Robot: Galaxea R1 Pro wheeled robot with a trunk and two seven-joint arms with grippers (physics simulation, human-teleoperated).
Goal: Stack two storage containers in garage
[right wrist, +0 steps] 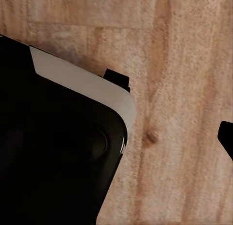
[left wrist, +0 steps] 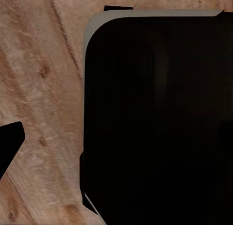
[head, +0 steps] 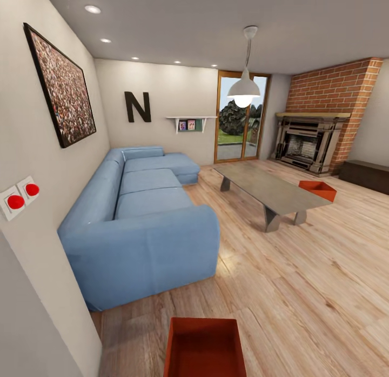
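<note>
Head view: a living room with a light wood-plank floor (head: 302, 290). One orange-red shallow rectangular bin (head: 204, 348) sits on the floor beside the blue sectional sofa (head: 140, 220). A second identical bin (head: 317, 190) lies beyond the grey low table (head: 270, 189).

Left wrist view: a dark robot body over planks; the pincer's state cannot be told.

Right wrist view: the same, state unclear.

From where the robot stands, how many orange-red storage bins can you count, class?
2: one storage bin on the wood floor at the bottom of the head view, another beyond the grey low table, partly hidden.
</note>
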